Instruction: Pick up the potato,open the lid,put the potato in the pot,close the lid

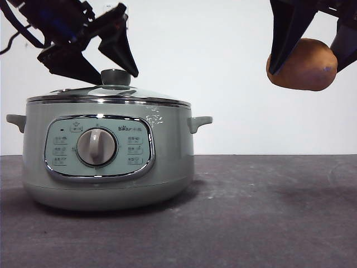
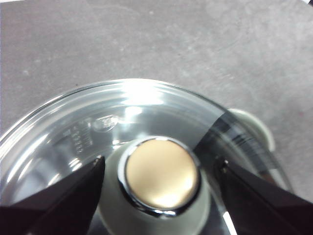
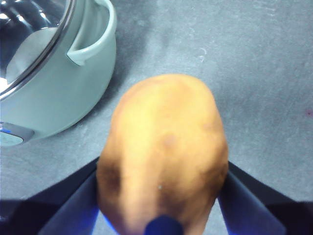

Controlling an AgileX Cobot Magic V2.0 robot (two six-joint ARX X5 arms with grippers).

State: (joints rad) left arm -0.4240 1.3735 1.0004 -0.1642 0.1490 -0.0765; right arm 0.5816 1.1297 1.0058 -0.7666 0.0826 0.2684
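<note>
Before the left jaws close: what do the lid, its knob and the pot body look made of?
Lid: clear glass, glossy with glare, chrome rim. Knob: matte sage-green base, probably plastic, with a shiny metallic cap. Pot: smooth sage-green shell, plastic or painted metal, I cannot tell which; chrome frames its panel.

- The pot (image 1: 106, 162) stands on the tabletop (image 1: 268, 212), lid (image 1: 111, 92) on it.
- The potato (image 1: 304, 64) hangs well right of the pot, above the tabletop.
</note>
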